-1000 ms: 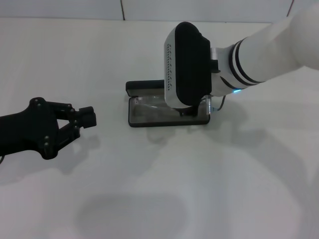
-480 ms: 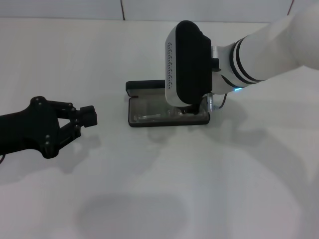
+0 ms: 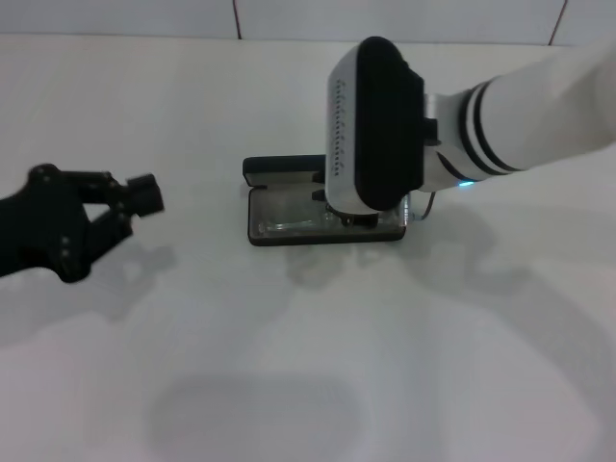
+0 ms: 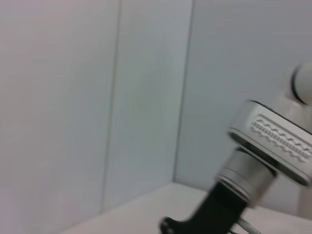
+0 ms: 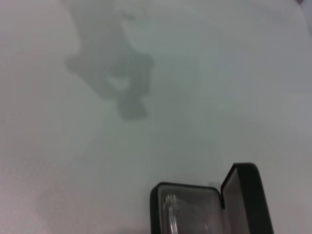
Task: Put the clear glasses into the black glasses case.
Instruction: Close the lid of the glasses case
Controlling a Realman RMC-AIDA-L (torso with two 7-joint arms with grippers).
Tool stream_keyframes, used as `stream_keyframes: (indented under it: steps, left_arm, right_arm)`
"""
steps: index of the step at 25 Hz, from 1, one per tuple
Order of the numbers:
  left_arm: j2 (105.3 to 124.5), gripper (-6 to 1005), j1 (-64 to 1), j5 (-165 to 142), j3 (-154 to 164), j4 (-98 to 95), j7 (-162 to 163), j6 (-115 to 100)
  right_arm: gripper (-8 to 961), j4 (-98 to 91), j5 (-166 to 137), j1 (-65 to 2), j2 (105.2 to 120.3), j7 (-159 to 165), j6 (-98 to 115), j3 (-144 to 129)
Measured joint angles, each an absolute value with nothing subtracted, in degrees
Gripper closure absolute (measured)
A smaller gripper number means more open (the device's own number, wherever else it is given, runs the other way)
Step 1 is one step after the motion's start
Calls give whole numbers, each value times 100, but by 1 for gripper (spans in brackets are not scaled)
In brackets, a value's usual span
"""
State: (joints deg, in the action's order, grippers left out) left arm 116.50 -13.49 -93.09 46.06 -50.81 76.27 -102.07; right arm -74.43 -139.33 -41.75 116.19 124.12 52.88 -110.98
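Observation:
The black glasses case (image 3: 266, 232) lies open mid-table, its lid (image 3: 279, 169) folded back on the far side. Inside on the lining lie the clear glasses (image 3: 289, 224). My right gripper (image 3: 358, 218) hangs over the case's right end, mostly hidden under its white and black wrist housing (image 3: 371, 125). Well to the left of the case, my left gripper (image 3: 142, 194) hovers shut and holds nothing. The right wrist view shows the open case (image 5: 158, 195) with the glasses (image 5: 170, 209) in it and the raised lid (image 5: 246, 200).
The white table (image 3: 308, 366) carries the arms' shadows. A tiled wall (image 3: 192, 17) runs along the far edge. In the left wrist view, wall panels (image 4: 97, 97) fill the picture, with the right arm's wrist (image 4: 273, 141) beyond.
My left arm has pulled back to the left and slightly farther away from the case. The right wrist has shifted a little to the right above the case. The glasses stay in the case.

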Motion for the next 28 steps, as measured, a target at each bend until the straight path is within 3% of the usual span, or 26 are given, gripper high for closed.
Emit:
stream_keyframes:
  steps: [12, 19, 22, 28]
  left_arm:
    - [11693, 887, -1281, -8616, 4082, -5061, 7514, -10273]
    - [11789, 885, -1512, -8600, 4084, -5042, 7514, -10223]
    - [11931, 885, -1818, -8733, 4132, -4928, 7424, -9901]
    - [11968, 883, -2517, -8749, 4197, -4248, 7333, -9452]
  right_arm:
    - [803, -8447, -12316, -2756, 11595, 11709, 5344, -10007]
    - [794, -7779, -10076, -2264, 11574, 10544, 6359, -8413]
    - [790, -7244, -9380, -1975, 11571, 9632, 7002, -7777]
    - [783, -6299, -8880, -1526, 11565, 8437, 7338, -7329]
